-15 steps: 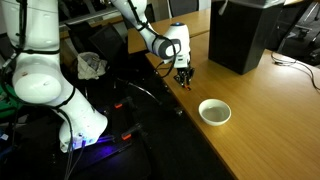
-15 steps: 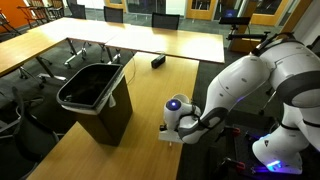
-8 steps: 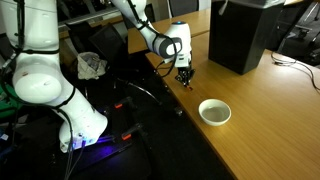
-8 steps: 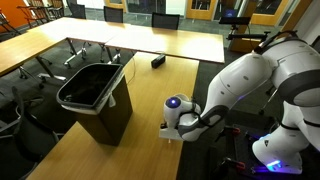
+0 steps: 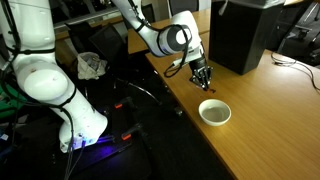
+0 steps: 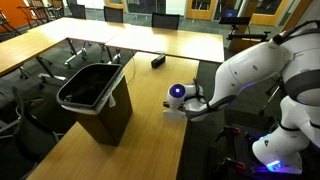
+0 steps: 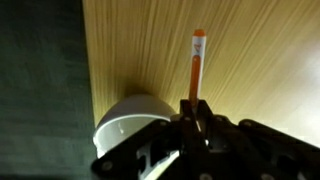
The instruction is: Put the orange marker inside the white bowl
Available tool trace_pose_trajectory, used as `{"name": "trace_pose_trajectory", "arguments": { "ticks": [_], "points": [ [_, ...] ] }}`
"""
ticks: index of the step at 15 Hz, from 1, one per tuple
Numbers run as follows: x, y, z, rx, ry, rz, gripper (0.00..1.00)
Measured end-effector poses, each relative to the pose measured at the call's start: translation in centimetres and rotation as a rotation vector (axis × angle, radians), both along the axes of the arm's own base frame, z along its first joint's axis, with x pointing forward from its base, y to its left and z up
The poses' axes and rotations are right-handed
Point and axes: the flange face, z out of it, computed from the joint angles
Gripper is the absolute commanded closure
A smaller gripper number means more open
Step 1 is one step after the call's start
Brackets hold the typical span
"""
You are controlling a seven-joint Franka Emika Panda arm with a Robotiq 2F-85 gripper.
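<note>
Meeting room, long wooden tabletop. Pincer clamped on one end of orange marker; rest of marker projected free past fingertips. Marker held clear of tabletop, near white bowl, not yet over it. End grip judged suited to a clean drop. Bowl showed no contents. Black bin open-topped, interior too dark to assess.

Furnished with long pale wooden tables, flanked at nine o'clock by dark office chairs. Set at eight o'clock with a big black bin. Floored dark, strewn with cables. Lit unevenly.
</note>
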Motion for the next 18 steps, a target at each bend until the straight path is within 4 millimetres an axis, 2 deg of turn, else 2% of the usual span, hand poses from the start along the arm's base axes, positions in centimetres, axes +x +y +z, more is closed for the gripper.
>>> {"name": "trace_pose_trajectory", "arguments": {
  "ticks": [6, 11, 12, 13, 15, 18],
  "points": [
    [0.0, -5.9, 2.4, -0.140, -0.039, -0.032, 0.97],
    [-1.5, -10.0, 1.2, -0.116, 0.032, -0.114, 0.97],
    [-1.8, -10.8, 1.1, -0.114, 0.036, -0.130, 0.63],
    [-2.1, -11.6, 1.0, -0.115, 0.038, -0.142, 0.61],
    [-2.4, -12.4, 1.0, -0.115, 0.040, -0.155, 0.49],
    [-2.2, -11.5, 0.7, -0.103, 0.042, -0.139, 0.25]
  ]
}}
